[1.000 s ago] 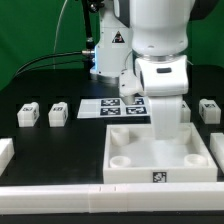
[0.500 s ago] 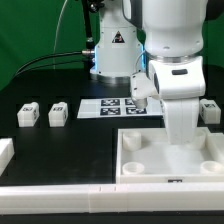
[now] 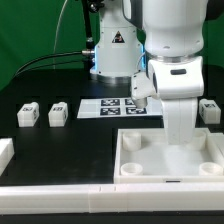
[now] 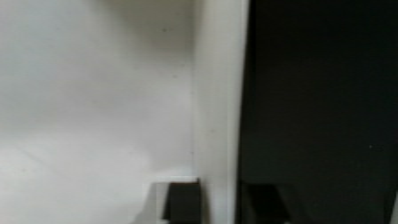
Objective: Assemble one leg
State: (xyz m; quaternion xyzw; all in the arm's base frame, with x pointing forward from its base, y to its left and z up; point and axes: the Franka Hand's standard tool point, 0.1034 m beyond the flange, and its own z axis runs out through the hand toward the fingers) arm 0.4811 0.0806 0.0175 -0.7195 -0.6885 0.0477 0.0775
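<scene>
The end effector (image 3: 178, 136) reaches straight down at the right of the exterior frame and is closed on the far wall of the large white panel (image 3: 148, 172). The wrist view confirms this: its two dark fingertips (image 4: 178, 202) sit on either side of the panel's (image 4: 89, 100) thin upright rim, with no gap to be seen, and the end effector (image 4: 222, 200) is narrowed to that rim's thickness. The panel lies flat at the lower right of the exterior frame, round recesses showing in its corners, and its right side is cut off by the frame edge. The white arm (image 3: 172, 45) rises above it and fills the upper right. Just behind the panel, at centre frame, the marker board (image 3: 112, 107) lies on the black surface (image 3: 60, 150). None of the legs is held. At middle left, the outer leg (image 3: 28, 114) and the inner leg (image 3: 58, 113) stand near each other, well apart from the panel. The third leg (image 3: 208, 110) stands at the right edge, just beside the arm. A long white rail (image 3: 60, 194) runs along the bottom, and a white block (image 3: 5, 152) sits at lower left.
</scene>
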